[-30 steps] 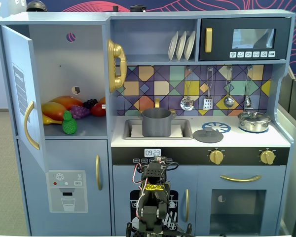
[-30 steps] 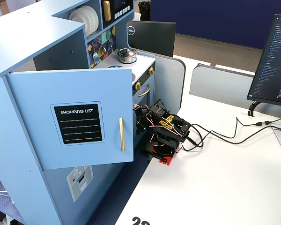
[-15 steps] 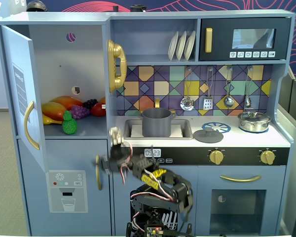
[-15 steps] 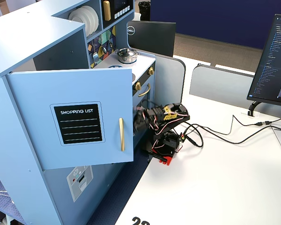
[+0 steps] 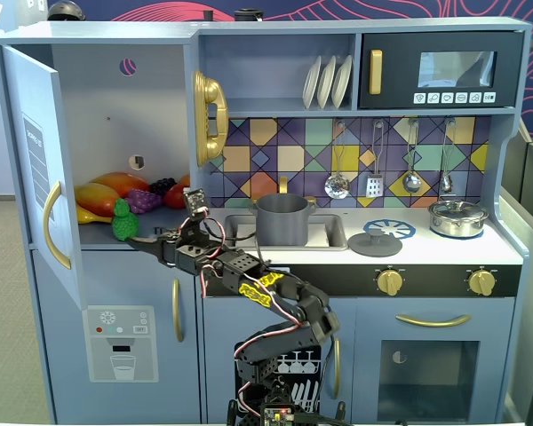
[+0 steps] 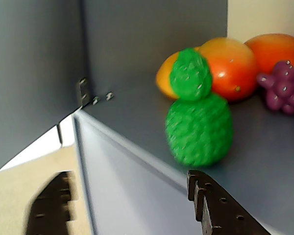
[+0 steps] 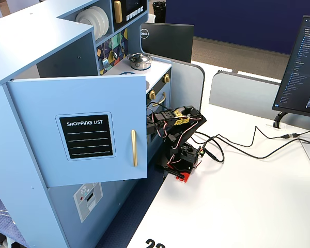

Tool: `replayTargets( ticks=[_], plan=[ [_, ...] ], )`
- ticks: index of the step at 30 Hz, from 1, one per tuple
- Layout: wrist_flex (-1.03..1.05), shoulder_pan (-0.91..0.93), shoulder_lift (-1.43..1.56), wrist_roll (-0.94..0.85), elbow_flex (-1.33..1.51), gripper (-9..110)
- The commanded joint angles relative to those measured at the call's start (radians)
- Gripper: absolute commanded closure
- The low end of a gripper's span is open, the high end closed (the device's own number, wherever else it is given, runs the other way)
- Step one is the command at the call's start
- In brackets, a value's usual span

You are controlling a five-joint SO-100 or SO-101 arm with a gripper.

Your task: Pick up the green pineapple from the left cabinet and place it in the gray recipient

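Two black toothed jaws [image 6: 132, 205] are standing apart just short of the bumpy green pineapple [image 6: 198, 120], which is sitting upright near the front edge of the open left cabinet [image 5: 98, 115], crowded behind by smooth orange mangoes [image 6: 228, 66] and knobbly purple grapes [image 6: 284, 88].

White bench [image 7: 258, 196] carrying arm base [image 7: 182, 164] beside toy kitchen [image 7: 41, 57]; cables [image 7: 248, 147] beyond base; monitor foot [image 7: 280, 120] farther.
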Motion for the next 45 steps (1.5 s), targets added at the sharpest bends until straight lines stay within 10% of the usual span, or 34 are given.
replayTargets(
  ticks=[1, 39, 45],
  plan=[
    [-0.132, 0.032, -0.081, 0.038, -0.078, 67],
    [-0.222, 0.106, -0.770, 0.038, -0.621, 61],
    [-0.230, 0.071, -0.833, 0.002, -0.695, 91]
  ],
)
